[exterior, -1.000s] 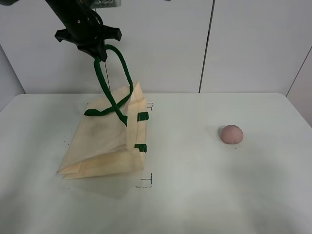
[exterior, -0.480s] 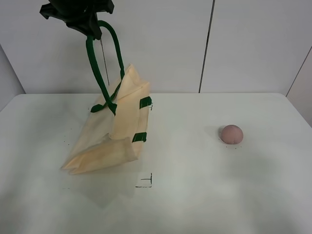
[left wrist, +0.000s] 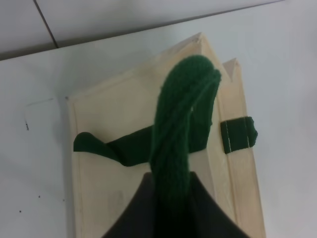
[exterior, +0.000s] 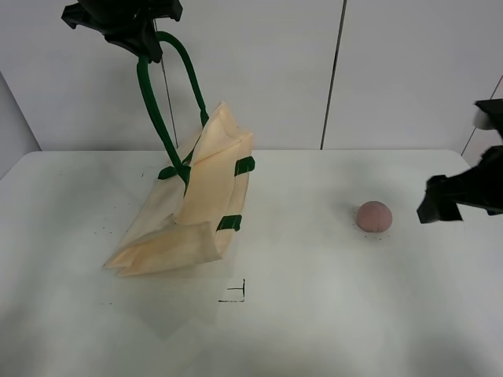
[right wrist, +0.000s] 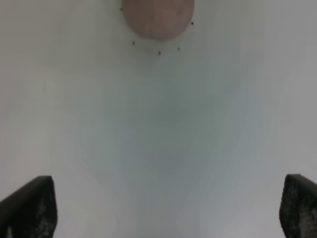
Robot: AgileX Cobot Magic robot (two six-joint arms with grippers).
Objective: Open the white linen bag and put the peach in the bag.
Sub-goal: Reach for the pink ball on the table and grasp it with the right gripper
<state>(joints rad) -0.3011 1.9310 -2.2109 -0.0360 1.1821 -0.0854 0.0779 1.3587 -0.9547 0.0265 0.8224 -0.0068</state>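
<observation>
The white linen bag (exterior: pixel 200 196) hangs part-raised at the left of the table, its lower end still resting on the surface. My left gripper (exterior: pixel 145 47) is shut on its dark green handle (exterior: pixel 153 94) high above the table. The left wrist view shows the handle (left wrist: pixel 181 119) running into the gripper (left wrist: pixel 171 198), with the bag (left wrist: pixel 114 114) below. The peach (exterior: pixel 373 215) sits on the table at the right. My right gripper (exterior: pixel 440 206) is open and empty, just right of the peach. In the right wrist view the peach (right wrist: pixel 157 17) lies ahead of the spread fingertips (right wrist: pixel 34 206).
The white table (exterior: pixel 314 314) carries small black corner marks (exterior: pixel 236 292) in front of the bag. A white panelled wall (exterior: pixel 393 71) stands behind the table. The table's right edge is close to my right gripper.
My left gripper has pulled the handle higher, lifting the bag's top further off the table. My right arm has come into view from the right, next to the peach.
</observation>
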